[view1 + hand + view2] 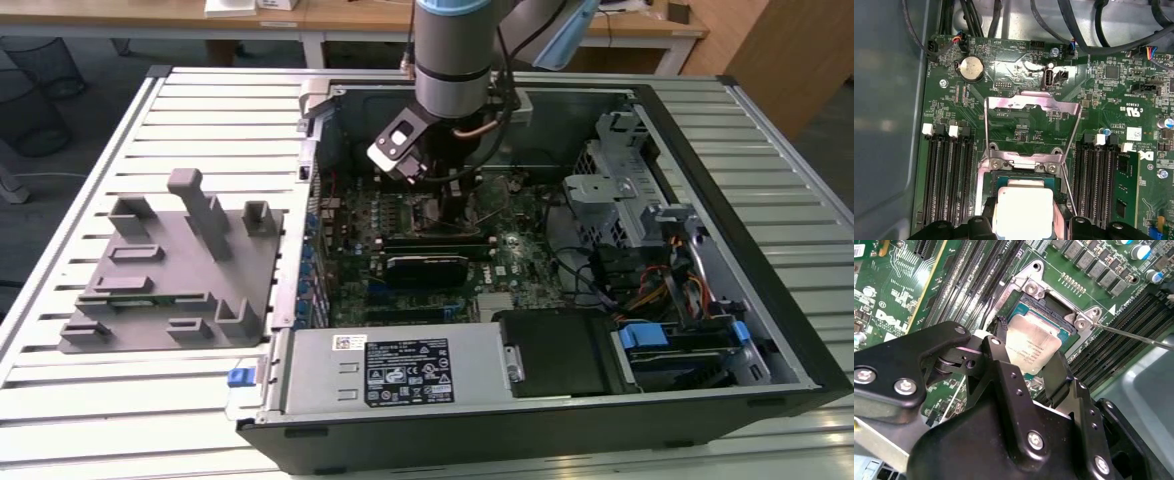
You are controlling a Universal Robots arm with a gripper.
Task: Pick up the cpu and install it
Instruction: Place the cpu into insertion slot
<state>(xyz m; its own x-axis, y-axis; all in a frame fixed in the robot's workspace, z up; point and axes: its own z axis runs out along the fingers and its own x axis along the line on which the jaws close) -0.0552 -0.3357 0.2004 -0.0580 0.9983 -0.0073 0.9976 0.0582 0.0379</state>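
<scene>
One arm (454, 60) reaches down into an open computer case (534, 432) lying on a slatted table (80, 400). Claw (1029, 357) sits low over the green motherboard (1104, 90), directly above the socket (1050, 305).

Claw state: clamped on the cpu (1033, 346). Black fingers (1056, 377) press against two opposite edges of the chip, one on each side. Silver top plate faces up between them, glaring white in the first wrist view (1024, 210).

Cpu position: between the claw's fingertips, right at the socket opening, roughly level with the board. Cannot tell whether it is fully seated or just above the contacts.

Around the claw:
- Metal load plate (1029, 102) is swung open, tilted up off the board just beyond the claw.
- Thin wire lever (1134, 335) is released, running out to one side of the claw.
- Memory slots (949, 175) flank the claw on both sides, near but not touching.
- Coin cell (970, 68) is farther out, past the load plate.

Grey tray (174, 270) with upright blocks rests on the table outside the case, well apart from the claw, toward the exterior view's left.
</scene>
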